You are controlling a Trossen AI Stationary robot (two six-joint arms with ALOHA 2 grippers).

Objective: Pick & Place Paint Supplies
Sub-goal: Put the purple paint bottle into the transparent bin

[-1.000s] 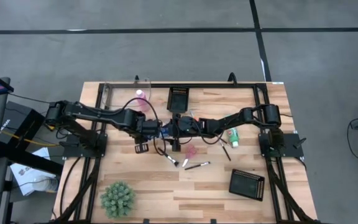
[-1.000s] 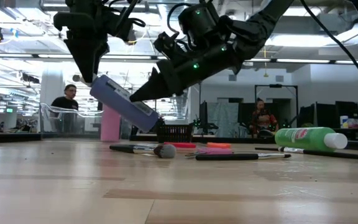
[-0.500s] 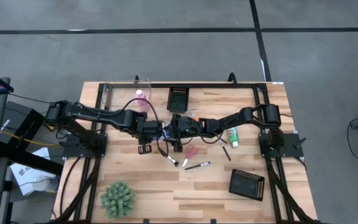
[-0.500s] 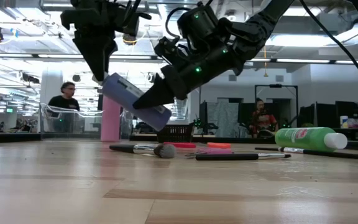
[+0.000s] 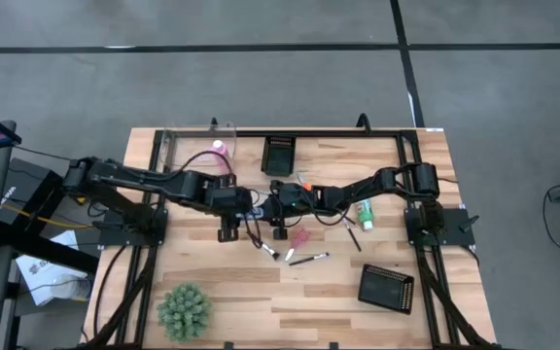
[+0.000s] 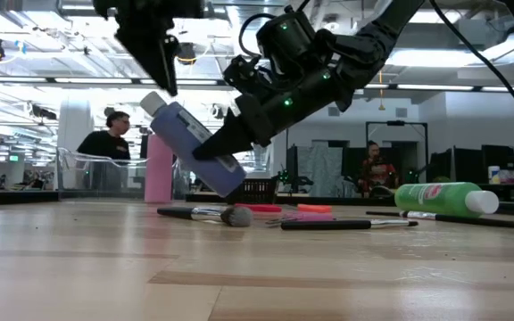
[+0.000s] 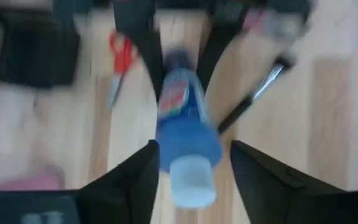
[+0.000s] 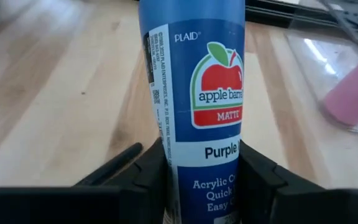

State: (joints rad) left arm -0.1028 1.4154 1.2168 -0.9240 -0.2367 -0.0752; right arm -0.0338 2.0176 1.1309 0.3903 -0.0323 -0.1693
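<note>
Since a second ago the blue paint bottle (image 6: 194,147) has changed hands: the left tool (image 6: 161,69) was pinching its cap end, now its fingers stand spread just above the cap, and the right tool (image 6: 217,145) has pressed in on the bottle's lower body.

High view: both arms meet mid-worktop. Left tool (image 5: 227,222) and right tool (image 5: 263,207) sit near each other, with the bottle (image 5: 251,208) between them as a small blue spot. Pink bottle (image 5: 220,149) stands near the far edge, beside a clear container (image 5: 168,146). Green bottle (image 5: 365,214) lies toward the right edge. Brushes (image 5: 307,259) and scissors (image 5: 300,236) are scattered at mid-worktop. One black mesh tray (image 5: 279,154) sits at the far edge, a second one (image 5: 386,286) toward the near right corner. Spiky green plant (image 5: 184,310) is by the near left corner.

Low view: blue bottle hangs tilted clear of the worktop (image 6: 257,276), white cap up. Right tool pinches it low on the body. Pink bottle (image 6: 158,169) stands upright behind. A brush (image 6: 205,214) and the scissors (image 6: 297,212) lie flat in the middle, the green bottle (image 6: 444,198) on its side to the right. People show in the room beyond.

Left wrist view: bottle (image 7: 185,127) sits between the left tool's (image 7: 191,171) spread fingers (image 7: 129,180), cap toward the camera, gaps on both sides. Red-handled scissors (image 7: 122,59) and a brush (image 7: 257,93) lie on the wood below.

Right wrist view: right tool's fingers (image 8: 145,174) clamp both sides of the bottle (image 8: 197,93); label reads apple barrel, matte, purple. Pink bottle (image 8: 353,99) stands beyond.
</note>
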